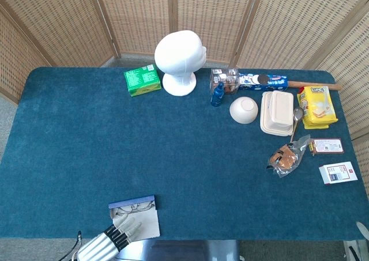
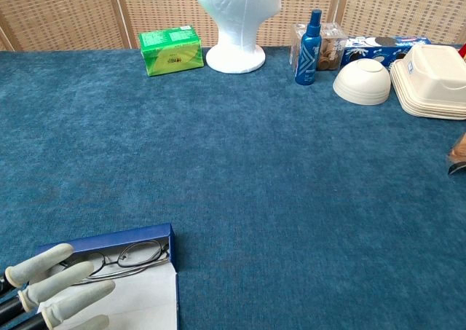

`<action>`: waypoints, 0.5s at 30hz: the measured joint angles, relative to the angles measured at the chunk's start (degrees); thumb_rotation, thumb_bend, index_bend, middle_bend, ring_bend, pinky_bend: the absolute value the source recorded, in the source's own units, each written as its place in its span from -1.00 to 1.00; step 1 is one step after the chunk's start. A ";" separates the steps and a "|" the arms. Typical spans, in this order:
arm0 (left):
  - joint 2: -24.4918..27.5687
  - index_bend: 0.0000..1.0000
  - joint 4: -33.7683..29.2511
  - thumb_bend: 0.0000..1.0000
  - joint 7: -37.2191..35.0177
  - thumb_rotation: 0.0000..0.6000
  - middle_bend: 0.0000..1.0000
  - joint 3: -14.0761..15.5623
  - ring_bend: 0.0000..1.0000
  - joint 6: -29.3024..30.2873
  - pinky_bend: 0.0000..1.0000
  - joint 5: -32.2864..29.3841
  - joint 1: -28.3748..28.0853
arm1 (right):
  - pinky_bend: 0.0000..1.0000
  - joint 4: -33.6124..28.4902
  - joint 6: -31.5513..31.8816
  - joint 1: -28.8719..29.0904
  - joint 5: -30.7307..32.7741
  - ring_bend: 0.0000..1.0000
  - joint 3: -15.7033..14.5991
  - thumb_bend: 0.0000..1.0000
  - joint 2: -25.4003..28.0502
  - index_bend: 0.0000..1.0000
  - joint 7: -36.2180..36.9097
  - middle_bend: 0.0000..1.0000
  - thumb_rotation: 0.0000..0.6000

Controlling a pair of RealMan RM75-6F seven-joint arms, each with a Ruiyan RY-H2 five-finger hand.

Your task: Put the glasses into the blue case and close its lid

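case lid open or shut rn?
Open. In the chest view the glasses lie exposed inside the blue case, and the left hand rests over its white lid flap, not yet folded over.

Stood along the table's far edge: green box (image 1: 142, 80), white foam head (image 1: 179, 60), blue spray bottle (image 1: 217, 94), upturned white bowl (image 1: 244, 110), yellow snack bag (image 1: 316, 106) at the far right corner.

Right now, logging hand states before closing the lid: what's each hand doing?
Left hand: open, fingers spread, holding nothing.
Right hand: barely in view, at the right edge.
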 measured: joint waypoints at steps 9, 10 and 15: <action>-0.71 -0.42 -0.24 -0.47 -3.55 1.00 -0.79 -0.23 -1.00 1.44 -1.00 -1.03 0.39 | -0.65 0.10 -0.25 -0.25 -0.08 -1.00 -0.15 -0.56 -0.08 -1.00 -0.18 -0.76 0.56; -0.80 -0.39 -0.37 -0.45 -3.94 1.00 -0.78 -0.24 -1.00 1.50 -1.00 -1.17 0.41 | -0.65 0.08 -0.26 -0.26 -0.10 -1.00 -0.16 -0.56 -0.07 -1.00 -0.18 -0.76 0.56; -0.96 -0.28 -0.66 -0.37 -4.97 1.00 -0.73 -0.21 -1.00 1.23 -1.00 -1.66 0.48 | -0.64 0.09 -0.33 -0.34 -0.04 -1.00 -0.14 -0.56 0.01 -1.00 -0.20 -0.76 0.56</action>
